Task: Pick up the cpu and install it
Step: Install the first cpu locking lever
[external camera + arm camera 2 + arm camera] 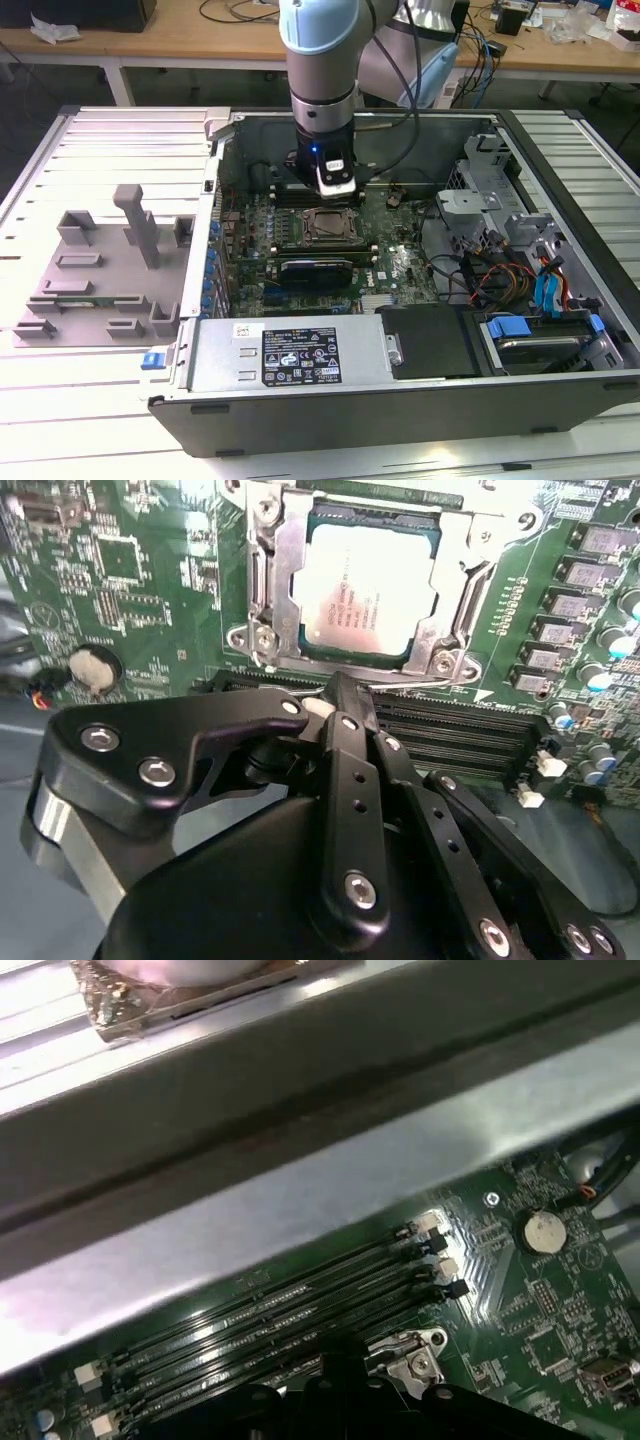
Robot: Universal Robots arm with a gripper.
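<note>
Black gripper (338, 688) links crowd my second wrist view, the fingers drawn together on nothing. Just beyond their tips the cpu (368, 590) lies flat in its metal-framed socket (262, 600), apart from the tool. I see faint dark print on its silvery lid. Memory slots (450, 730) run beneath the tips.

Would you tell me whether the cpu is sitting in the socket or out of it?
In: the cpu lies flat within the socket frame.
</note>
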